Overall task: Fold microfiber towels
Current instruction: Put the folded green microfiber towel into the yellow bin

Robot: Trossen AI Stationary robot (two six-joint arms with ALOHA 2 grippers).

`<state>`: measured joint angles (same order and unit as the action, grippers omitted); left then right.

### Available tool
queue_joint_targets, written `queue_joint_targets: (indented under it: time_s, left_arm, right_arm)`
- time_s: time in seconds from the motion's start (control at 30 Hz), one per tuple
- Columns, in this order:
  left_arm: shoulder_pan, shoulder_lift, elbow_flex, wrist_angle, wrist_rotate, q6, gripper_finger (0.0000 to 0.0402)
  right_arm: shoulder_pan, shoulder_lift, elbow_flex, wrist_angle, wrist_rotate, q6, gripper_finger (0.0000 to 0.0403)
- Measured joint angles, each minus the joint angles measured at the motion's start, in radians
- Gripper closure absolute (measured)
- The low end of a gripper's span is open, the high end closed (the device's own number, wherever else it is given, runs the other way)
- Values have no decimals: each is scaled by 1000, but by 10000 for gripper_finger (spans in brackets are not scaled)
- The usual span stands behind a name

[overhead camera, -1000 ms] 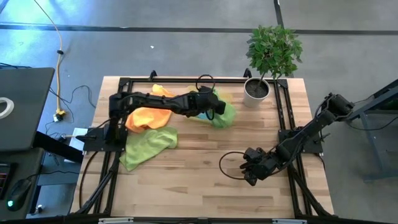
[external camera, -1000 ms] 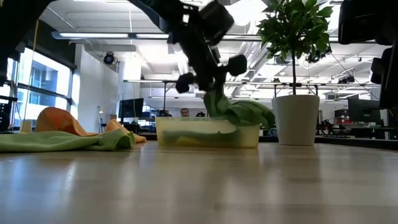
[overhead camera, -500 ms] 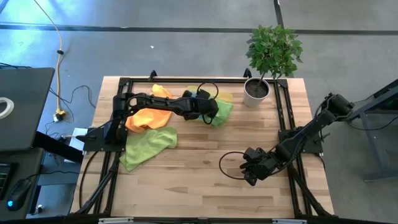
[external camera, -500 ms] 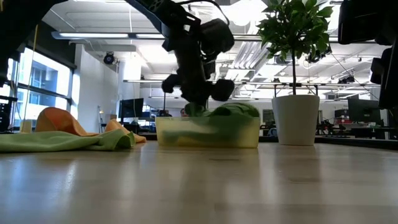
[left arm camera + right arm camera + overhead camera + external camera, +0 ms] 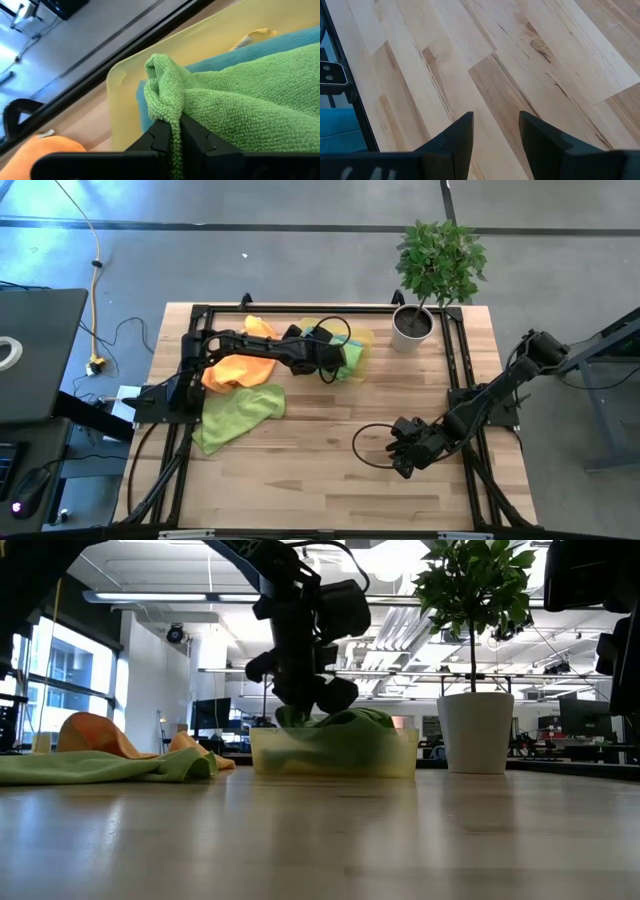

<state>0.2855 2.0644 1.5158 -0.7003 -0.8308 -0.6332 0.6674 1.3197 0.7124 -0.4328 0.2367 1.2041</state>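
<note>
Now, left gripper (image 5: 174, 131): over the tray at the far middle of the table, its dark fingers pinched on a bunched fold of the green towel (image 5: 240, 95).
Green towel: looped, nubby pile, lying in the tray on top of the blue towel (image 5: 280, 42).
Tray (image 5: 362, 340): shallow, translucent yellow plastic with rounded corners; a yellow towel (image 5: 256, 35) shows as a small scrap at its far edge.
Orange towel (image 5: 238, 368): soft crumpled heap at the far left, under the left arm.
Second green towel (image 5: 237, 414): rumpled and flat on the wood, just near of the orange one, touching it.
Right gripper (image 5: 494, 131): low over bare boards near right, fingers spread apart, holding nothing.
Table (image 5: 320, 480): pale wooden planks with streaked grain.
Potted plant (image 5: 436, 270): leafy, in a white round pot at the far right corner.
</note>
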Motion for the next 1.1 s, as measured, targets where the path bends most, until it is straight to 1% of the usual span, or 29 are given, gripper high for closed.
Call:
queue_joint_targets:
  time_s: [0.17,0.3,0.37,0.47,0.53,0.6,0.67,0.8,0.9,1.03,1.1]
  left_arm:
    - [0,0,0,-3,-3,2,383]
    - [4,0,0,-2,-4,42,383]
    - [7,0,0,-1,-55,61,383]
    - [11,-1,0,12,-175,74,383]
    - [11,-2,0,26,-213,103,383]
    - [12,-2,0,29,-203,131,383]
    - [10,-2,0,14,-154,143,382]
    - [-7,-2,0,-66,-54,74,382]
    - [-23,-2,0,-99,-45,73,382]
    - [-35,-2,0,-74,-51,162,382]
    - [-34,-2,0,-49,-37,216,381]
  right_arm:
    - [0,0,0,0,0,0,254]
    - [0,0,0,0,0,0,254]
    - [0,0,0,0,0,0,254]
    - [0,0,0,0,0,0,254]
    - [0,0,0,0,0,0,254]
    - [0,0,0,0,0,0,254]
    - [0,0,0,0,0,0,254]
    - [0,0,0,0,1,0,254]
    - [0,0,0,0,1,0,254]
    - [0,0,0,0,1,0,254]
    - [0,0,0,0,14,0,254]
